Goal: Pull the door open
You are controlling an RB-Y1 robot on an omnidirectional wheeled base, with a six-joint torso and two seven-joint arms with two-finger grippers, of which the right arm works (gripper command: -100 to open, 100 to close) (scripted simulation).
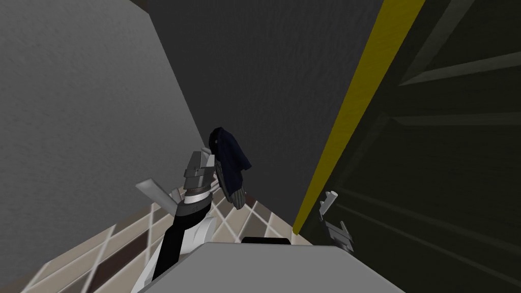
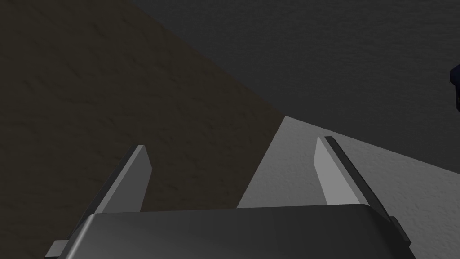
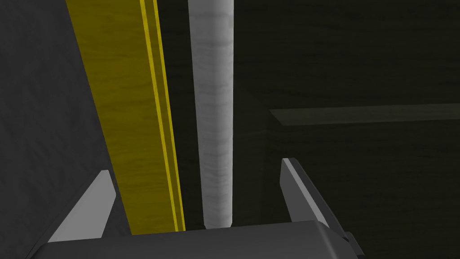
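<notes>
A dark panelled door (image 1: 432, 168) stands at my right inside a yellow frame (image 1: 351, 107). My right gripper (image 1: 333, 214) is low at the door's frame-side edge. In the right wrist view the fingers of this gripper (image 3: 196, 165) are open. A light grey upright bar handle (image 3: 215, 112) rises between them, nearer the finger on the door's side and touching neither. The yellow frame (image 3: 121, 112) runs beside the handle, and the door (image 3: 359, 180) lies past it. My left gripper (image 1: 202, 162) is raised by the grey wall, open (image 2: 233, 143) and empty.
A dark blue garment (image 1: 231, 157) hangs on the dark wall beside my left hand, and its edge shows in the left wrist view (image 2: 456, 85). A lighter grey wall (image 1: 76, 127) closes the left side. Below lies a tiled floor (image 1: 102, 254) in beige and brown.
</notes>
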